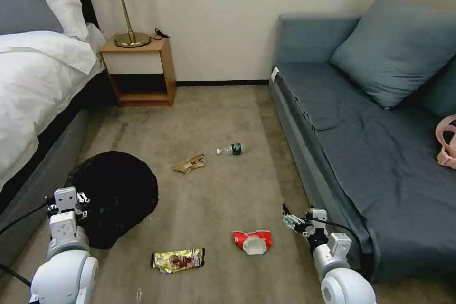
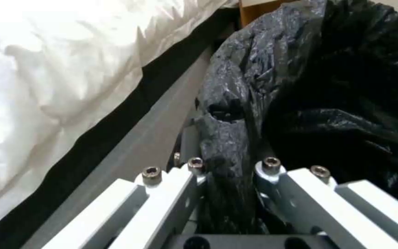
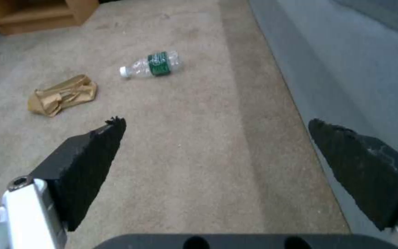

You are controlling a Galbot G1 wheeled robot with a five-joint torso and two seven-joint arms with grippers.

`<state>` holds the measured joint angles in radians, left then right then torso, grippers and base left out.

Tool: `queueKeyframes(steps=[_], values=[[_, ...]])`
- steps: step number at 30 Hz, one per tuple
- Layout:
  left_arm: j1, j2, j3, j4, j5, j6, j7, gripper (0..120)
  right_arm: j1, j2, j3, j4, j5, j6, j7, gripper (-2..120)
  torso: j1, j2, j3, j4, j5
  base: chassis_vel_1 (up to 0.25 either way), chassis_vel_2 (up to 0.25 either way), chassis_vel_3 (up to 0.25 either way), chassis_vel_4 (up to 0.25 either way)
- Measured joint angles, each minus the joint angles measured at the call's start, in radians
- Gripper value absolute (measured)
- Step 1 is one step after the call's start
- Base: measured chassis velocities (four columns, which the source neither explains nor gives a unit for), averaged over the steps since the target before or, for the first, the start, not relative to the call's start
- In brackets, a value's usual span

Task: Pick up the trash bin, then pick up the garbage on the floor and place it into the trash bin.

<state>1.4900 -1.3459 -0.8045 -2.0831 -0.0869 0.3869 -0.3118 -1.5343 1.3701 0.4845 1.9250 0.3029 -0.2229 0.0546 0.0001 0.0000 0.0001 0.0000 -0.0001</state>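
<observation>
While the left gripper (image 1: 81, 198) clamps the rim of the trash bin (image 1: 114, 194) beside the bed (image 1: 33, 85), the right gripper (image 1: 288, 219) hovers low near the sofa (image 1: 380, 166), jaws wide apart and empty. On the carpet (image 1: 213, 118), the bottle (image 1: 230, 149) lies lengthwise, cap toward the bed.

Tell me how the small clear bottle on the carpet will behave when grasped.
The bottle lies on its side, so a nudge would probably roll it. It looks empty, likely light. Its thin clear plastic may dent or slip between the open right gripper pads.
</observation>
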Motion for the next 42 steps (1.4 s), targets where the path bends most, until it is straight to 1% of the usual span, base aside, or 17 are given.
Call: queueKeyframes(steps=[15,28,35,37,38,40,41,42], values=[[-0.002,0.019,-0.01,0.003,-0.014,-0.003,0.0,5,-0.01,0.001,-0.009,0.005,-0.024,-0.008,0.003,100,0.0,0.0,0.0,0.0,0.0,0.0,0.0,0.0,0.0],[0.019,0.027,-0.015,0.001,-0.018,-0.023,0.002,5,0.02,-0.033,-0.045,-0.007,-0.044,-0.032,0.006,100,0.0,0.0,0.0,0.0,0.0001,0.0,0.0,0.0,0.0],[0.028,0.03,-0.018,-0.007,-0.018,-0.026,0.004,5,0.064,-0.072,-0.069,-0.005,-0.038,-0.062,0.007,100,0.0,0.0,0.0,0.0,0.0002,0.0,0.0,0.0,0.0],[0.028,0.029,-0.017,-0.009,-0.018,-0.026,0.004,5,0.091,-0.107,-0.085,0.001,-0.024,-0.08,0.008,100,0.0,0.0,0.0,0.0001,0.0002,0.0,0.0,0.0,0.0],[0.028,0.029,-0.017,-0.009,-0.018,-0.026,0.004,5,0.091,-0.107,-0.085,0.001,-0.024,-0.08,0.008,100,0.0,0.0,0.0,0.0001,0.0002,0.0,0.0,0.0,0.0],[0.026,0.029,-0.014,-0.012,-0.016,-0.026,0.004,5,0.116,-0.139,-0.097,0.004,-0.005,-0.093,0.008,100,0.0,0.0,0.0,0.0001,0.0001,0.0,0.0,0.0,0.0],[0.026,0.029,-0.014,-0.012,-0.016,-0.026,0.004,5,0.116,-0.139,-0.097,0.004,-0.005,-0.093,0.008,100,0.0,0.0,0.0,0.0001,0.0001,0.0,0.0,0.0,0.0],[0.026,0.029,-0.012,-0.013,-0.014,-0.026,0.004,5,0.129,-0.156,-0.105,0.004,0.004,-0.097,0.008,100,0.0,0.0,0.0,0.0,0.0002,0.0,0.0,0.0,0.0]])
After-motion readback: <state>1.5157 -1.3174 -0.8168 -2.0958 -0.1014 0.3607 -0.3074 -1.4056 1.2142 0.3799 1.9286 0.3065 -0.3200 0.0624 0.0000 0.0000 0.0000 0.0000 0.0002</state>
